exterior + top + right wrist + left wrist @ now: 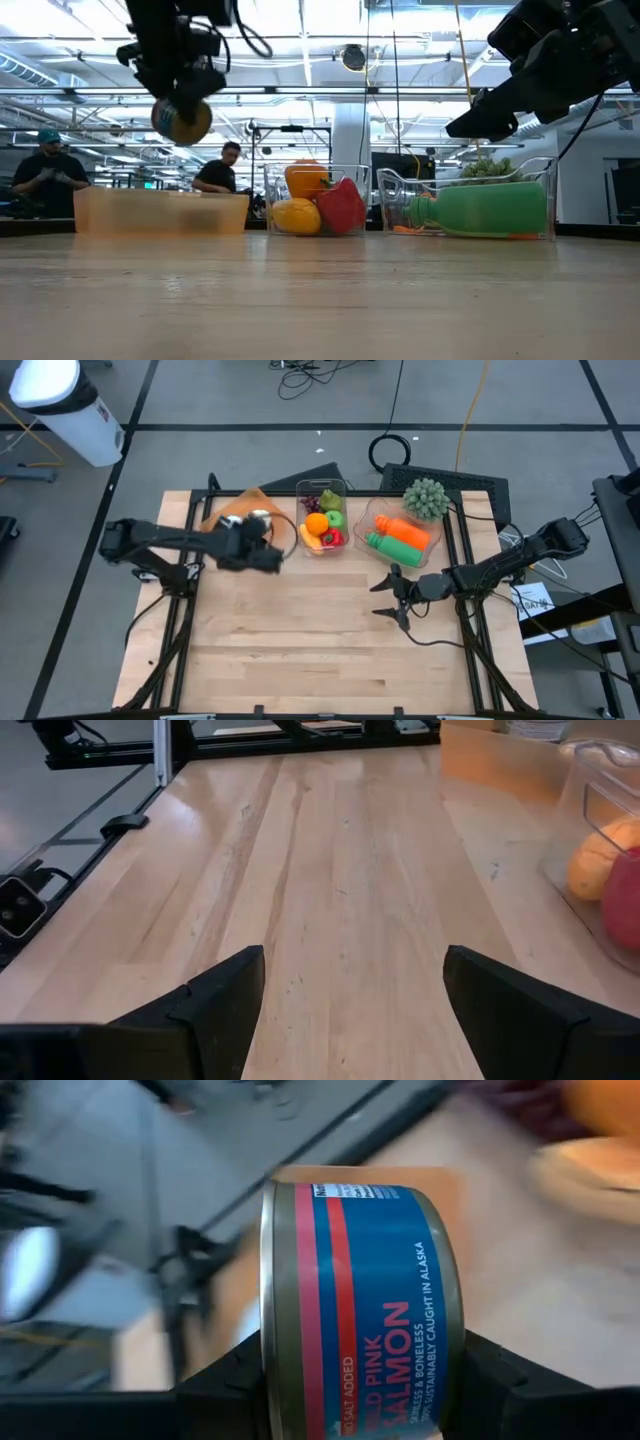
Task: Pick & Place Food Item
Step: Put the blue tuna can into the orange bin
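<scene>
While the salmon can point(360, 1310) was clamped between the left gripper's point(262, 550) fingers, it was carried clear of the table point(300, 640).
It was held high near the orange tray point(160, 212), presumably for placing; the right gripper point(398, 598) was kept open and empty mid-table.

Left arm point(170, 540): you see slim black links.
Right arm point(510, 560): black, trailing a dark cable.
Right tool point(392, 596): black, pointed fingers.

Salmon can point(365, 1315) in left tool point(262, 550) above table point(320, 650), tub point(235, 510) left of two bins point(322, 520)
</scene>
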